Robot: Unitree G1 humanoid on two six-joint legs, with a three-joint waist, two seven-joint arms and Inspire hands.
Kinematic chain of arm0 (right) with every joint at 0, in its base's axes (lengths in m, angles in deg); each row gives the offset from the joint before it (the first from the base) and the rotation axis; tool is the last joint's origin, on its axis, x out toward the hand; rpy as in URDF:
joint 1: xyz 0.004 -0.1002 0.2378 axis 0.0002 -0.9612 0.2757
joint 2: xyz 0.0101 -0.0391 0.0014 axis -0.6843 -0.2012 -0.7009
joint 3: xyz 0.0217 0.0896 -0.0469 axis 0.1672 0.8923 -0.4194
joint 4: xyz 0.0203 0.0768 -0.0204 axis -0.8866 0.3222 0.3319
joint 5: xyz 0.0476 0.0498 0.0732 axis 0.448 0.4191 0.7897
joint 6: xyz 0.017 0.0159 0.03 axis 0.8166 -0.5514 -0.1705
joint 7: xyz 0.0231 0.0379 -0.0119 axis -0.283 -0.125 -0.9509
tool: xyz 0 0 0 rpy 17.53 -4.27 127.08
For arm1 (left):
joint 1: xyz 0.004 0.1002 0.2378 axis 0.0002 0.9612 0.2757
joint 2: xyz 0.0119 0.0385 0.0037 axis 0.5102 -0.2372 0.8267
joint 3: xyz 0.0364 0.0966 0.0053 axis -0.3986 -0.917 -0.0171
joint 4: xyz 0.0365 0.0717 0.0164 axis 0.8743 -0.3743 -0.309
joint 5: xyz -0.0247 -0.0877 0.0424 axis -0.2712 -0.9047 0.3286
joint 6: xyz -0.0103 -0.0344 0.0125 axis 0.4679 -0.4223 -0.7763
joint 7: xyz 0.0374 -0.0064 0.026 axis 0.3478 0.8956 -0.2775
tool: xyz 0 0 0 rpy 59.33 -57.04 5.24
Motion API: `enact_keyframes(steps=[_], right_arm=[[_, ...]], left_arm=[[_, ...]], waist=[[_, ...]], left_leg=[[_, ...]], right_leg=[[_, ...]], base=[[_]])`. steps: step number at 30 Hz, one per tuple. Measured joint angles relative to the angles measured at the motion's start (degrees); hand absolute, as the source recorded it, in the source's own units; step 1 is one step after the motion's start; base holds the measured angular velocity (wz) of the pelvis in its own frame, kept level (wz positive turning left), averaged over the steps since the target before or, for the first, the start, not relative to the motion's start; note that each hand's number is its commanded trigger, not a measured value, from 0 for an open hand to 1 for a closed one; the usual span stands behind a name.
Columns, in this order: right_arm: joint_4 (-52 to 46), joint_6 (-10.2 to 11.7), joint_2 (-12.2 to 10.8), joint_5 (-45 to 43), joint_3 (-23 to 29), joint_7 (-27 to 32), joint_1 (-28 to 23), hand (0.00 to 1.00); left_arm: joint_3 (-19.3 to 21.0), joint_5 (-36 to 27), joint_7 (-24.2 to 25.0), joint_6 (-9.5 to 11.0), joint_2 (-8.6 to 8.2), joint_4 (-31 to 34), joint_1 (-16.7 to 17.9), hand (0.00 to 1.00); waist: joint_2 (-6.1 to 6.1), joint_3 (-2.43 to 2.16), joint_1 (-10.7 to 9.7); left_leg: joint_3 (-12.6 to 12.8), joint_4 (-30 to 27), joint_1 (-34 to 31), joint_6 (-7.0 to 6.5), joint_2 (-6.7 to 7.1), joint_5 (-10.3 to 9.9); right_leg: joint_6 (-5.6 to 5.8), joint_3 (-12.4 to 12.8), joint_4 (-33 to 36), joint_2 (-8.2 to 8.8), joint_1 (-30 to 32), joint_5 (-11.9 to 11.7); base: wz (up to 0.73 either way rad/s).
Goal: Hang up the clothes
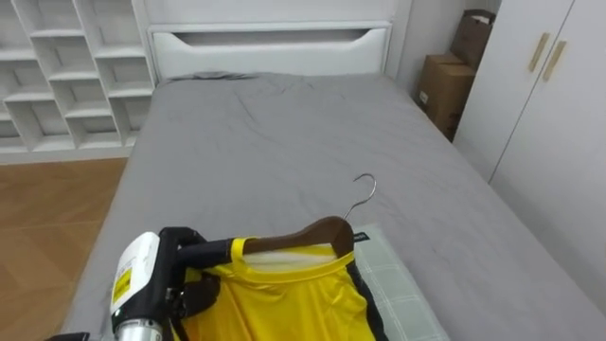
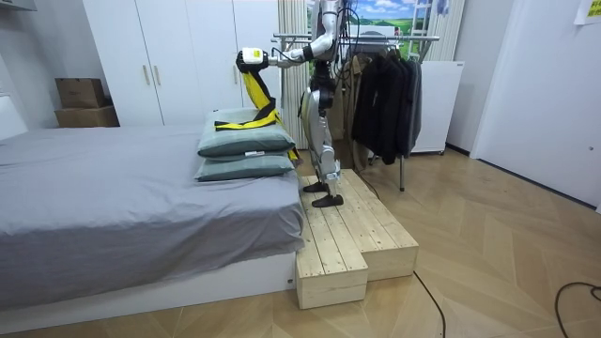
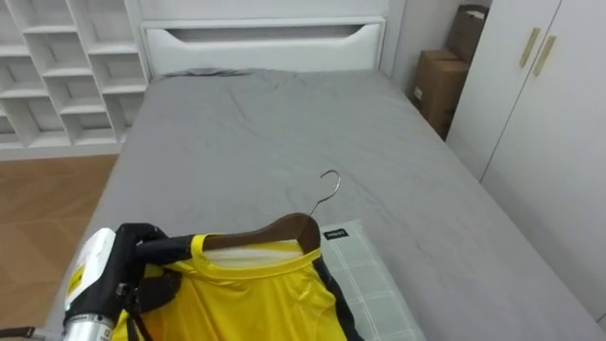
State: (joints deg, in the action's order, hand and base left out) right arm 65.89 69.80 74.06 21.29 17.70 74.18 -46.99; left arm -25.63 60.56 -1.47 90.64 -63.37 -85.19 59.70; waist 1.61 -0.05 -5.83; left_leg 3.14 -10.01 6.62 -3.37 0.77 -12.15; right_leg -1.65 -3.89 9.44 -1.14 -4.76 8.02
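Several white cubby shelves (image 1: pixel 57 76) are standing well off to the left of the left hand (image 1: pixel 189 275). Its dark fingers are clenching round the left end of a brown wooden hanger (image 1: pixel 312 235), where a smooth yellow shirt (image 1: pixel 284 301) with black trim is draping. Ahead of the hand, a lightly creased grey bed (image 1: pixel 284 142) is stretching to a white headboard (image 1: pixel 270 47). Right of the hand, the hanger's thin metal hook (image 1: pixel 363 192) is curving over the bed, and a pale checked pillow (image 1: pixel 402 284) is lying under the shirt. Farther right, cardboard boxes (image 1: pixel 445 90) are sitting beside a white wardrobe (image 1: pixel 554 114).
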Motion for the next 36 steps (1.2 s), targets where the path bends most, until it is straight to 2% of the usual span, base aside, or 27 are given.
enact_keyframes(steps=[2,4,9,14,19,22,26,36], right_arm=[[-0.12,0.06,0.01,-1.0,-0.07,0.83,0.87,0.0],[-0.69,0.57,0.01,-2.44,-0.09,2.14,1.4,0.0],[-6.04,2.4,0.02,-5.52,0.06,4.7,1.44,0.0],[-9.68,3.01,0.12,-7.49,1.75,6.25,1.43,0.0],[-15.58,3.14,0.52,-9.92,2.22,6.25,1.35,0.0],[-18.95,4.2,0.62,-11.61,2.23,6.26,1.09,0.0],[-27.7,4.15,0.6,-14.13,2.03,6.02,-0.36,0.0],[-42.05,5.13,0.56,-16.25,1.52,4.14,-0.48,0.0]], left_arm=[[0.19,-0.08,-0.33,0.55,0.0,0.01,0.0,1.0],[0.2,0.02,-0.38,0.9,0.0,0.02,0.0,1.0],[0.67,0.2,-0.37,1.64,0.09,0.1,-0.01,1.0],[1.53,0.32,-0.29,1.66,0.1,2.92,0.17,1.0],[3.33,2.29,0.31,1.67,0.15,8.2,0.18,1.0],[3.71,2.68,0.33,2.79,0.14,9.72,0.19,1.0],[3.7,2.78,0.61,2.77,0.14,12.85,0.85,1.0],[4.0,2.52,2.54,2.91,0.17,17.25,0.85,1.0]], waist=[[0.36,-0.24,0.14],[0.52,-0.29,0.87],[1.33,0.23,1.56],[1.32,0.22,1.8],[1.17,0.14,1.71],[1.05,0.09,1.8],[0.49,-0.05,1.88],[-0.43,0.24,3.4]], left_leg=[[0.17,0.02,0.16,0.0,-0.04,0.0],[0.38,-0.12,0.39,0.01,-0.06,0.0],[0.01,-0.09,0.56,0.02,-0.04,-0.01],[0.0,0.32,0.51,0.02,-0.04,-0.01],[0.08,0.38,0.5,0.02,-0.08,-0.01],[0.1,0.39,0.92,0.03,-0.1,-0.01],[0.16,0.38,1.25,0.02,-0.06,0.0],[0.5,0.5,1.64,0.03,-0.1,0.0]], right_leg=[[-0.01,-0.02,0.01,-0.02,-0.14,0.0],[-0.02,-0.03,0.1,0.01,-0.37,-0.01],[-0.01,-0.46,-0.05,0.06,-0.81,-0.01],[-0.06,-0.49,-0.78,0.01,-0.88,-0.07],[-0.07,-0.49,-0.7,-0.02,-0.69,-0.07],[-0.1,-0.42,-0.6,-0.02,-1.06,-0.1],[-0.09,-0.42,-0.56,0.11,-1.09,-0.13],[-0.07,-0.38,-0.64,0.11,-1.4,-0.13]], base=[[0.02],[0.0],[0.03],[0.0],[-0.01],[0.0],[-0.01],[-0.02]])
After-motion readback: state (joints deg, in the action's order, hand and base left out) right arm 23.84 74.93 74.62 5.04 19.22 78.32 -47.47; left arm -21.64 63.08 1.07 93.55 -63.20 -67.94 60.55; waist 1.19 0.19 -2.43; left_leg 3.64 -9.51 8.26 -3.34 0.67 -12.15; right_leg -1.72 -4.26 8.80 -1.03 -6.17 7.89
